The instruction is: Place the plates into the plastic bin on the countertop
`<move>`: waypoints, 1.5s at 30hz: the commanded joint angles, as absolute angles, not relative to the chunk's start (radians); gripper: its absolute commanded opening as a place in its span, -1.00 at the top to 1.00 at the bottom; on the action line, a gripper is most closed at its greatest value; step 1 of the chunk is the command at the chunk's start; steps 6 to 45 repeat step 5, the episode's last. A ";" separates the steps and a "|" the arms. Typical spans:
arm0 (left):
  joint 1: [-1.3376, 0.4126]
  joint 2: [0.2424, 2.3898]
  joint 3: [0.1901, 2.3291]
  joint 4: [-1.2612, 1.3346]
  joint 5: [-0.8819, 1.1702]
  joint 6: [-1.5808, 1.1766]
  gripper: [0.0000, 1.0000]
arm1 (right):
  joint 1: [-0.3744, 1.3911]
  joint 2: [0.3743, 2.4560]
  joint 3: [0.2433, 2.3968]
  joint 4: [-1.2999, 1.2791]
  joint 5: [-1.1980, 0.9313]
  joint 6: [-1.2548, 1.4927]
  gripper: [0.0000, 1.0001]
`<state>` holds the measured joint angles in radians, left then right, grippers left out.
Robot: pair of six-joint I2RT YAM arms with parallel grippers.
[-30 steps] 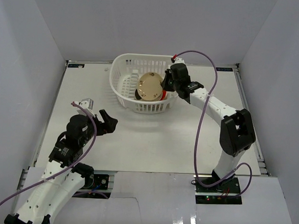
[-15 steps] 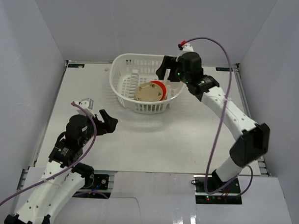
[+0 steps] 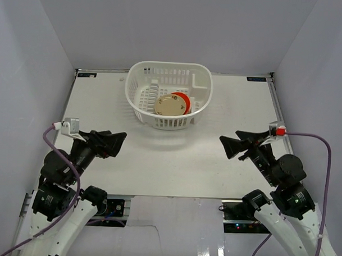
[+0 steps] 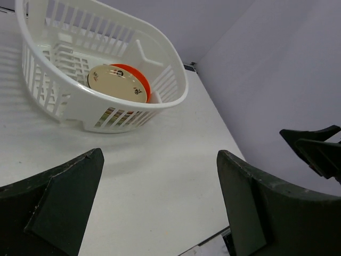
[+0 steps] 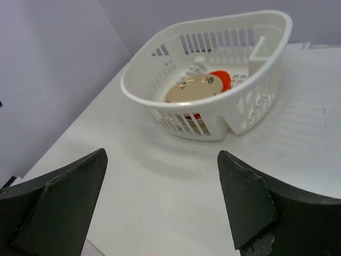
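Observation:
The plastic bin (image 3: 130, 96) stands at the back middle of the countertop (image 3: 175, 162). Inside it a round cream plate (image 3: 167, 105) with dark marks lies on a red-orange plate (image 3: 186, 99). My left gripper (image 3: 120, 143) hovers open and empty over the near left of the countertop, pointing toward the middle. My right gripper (image 3: 225, 147) hovers open and empty at the near right, facing it. The left wrist view shows the bin (image 4: 176, 101), both plates (image 4: 117, 82) and open jaws (image 4: 160, 160). The right wrist view shows the bin (image 5: 160, 102), the cream plate (image 5: 193, 88) and open jaws (image 5: 162, 160).
Pale grey walls (image 3: 32, 72) enclose the countertop on the left, back and right. The right gripper's fingertips (image 4: 314, 146) show at the right edge of the left wrist view. Bare white surface lies between the two grippers and the bin.
The right gripper let the cream plate go into the bin, opened, and the arm pulled back to the near right. The left arm rose higher above the countertop.

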<state>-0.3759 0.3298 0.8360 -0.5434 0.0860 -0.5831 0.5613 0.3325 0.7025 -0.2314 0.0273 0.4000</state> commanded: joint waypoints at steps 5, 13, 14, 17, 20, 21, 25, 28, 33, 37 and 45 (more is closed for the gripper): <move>-0.373 0.215 0.765 -0.632 0.068 -0.657 -0.96 | 0.561 0.115 0.564 -0.284 0.061 0.434 -0.80; -0.373 0.215 0.765 -0.632 0.068 -0.657 -0.96 | 0.561 0.115 0.564 -0.284 0.061 0.434 -0.80; -0.373 0.215 0.765 -0.632 0.068 -0.657 -0.96 | 0.561 0.115 0.564 -0.284 0.061 0.434 -0.80; -0.373 0.215 0.765 -0.632 0.068 -0.657 -0.96 | 0.561 0.115 0.564 -0.284 0.061 0.434 -0.80; -0.373 0.215 0.765 -0.632 0.068 -0.657 -0.96 | 0.561 0.115 0.564 -0.284 0.061 0.434 -0.80; -0.373 0.215 0.765 -0.632 0.068 -0.657 -0.96 | 0.561 0.115 0.564 -0.284 0.061 0.434 -0.80; -0.373 0.215 0.765 -0.632 0.068 -0.657 -0.96 | 0.561 0.115 0.564 -0.284 0.061 0.434 -0.80; -0.373 0.215 0.765 -0.632 0.068 -0.657 -0.96 | 0.561 0.115 0.564 -0.284 0.061 0.434 -0.80; -0.373 0.215 0.765 -0.632 0.068 -0.657 -0.96 | 0.561 0.115 0.564 -0.284 0.061 0.434 -0.80; -0.373 0.215 0.765 -0.632 0.068 -0.657 -0.96 | 0.561 0.115 0.564 -0.284 0.061 0.434 -0.80; -0.373 0.215 0.765 -0.632 0.068 -0.657 -0.96 | 0.561 0.115 0.564 -0.284 0.061 0.434 -0.80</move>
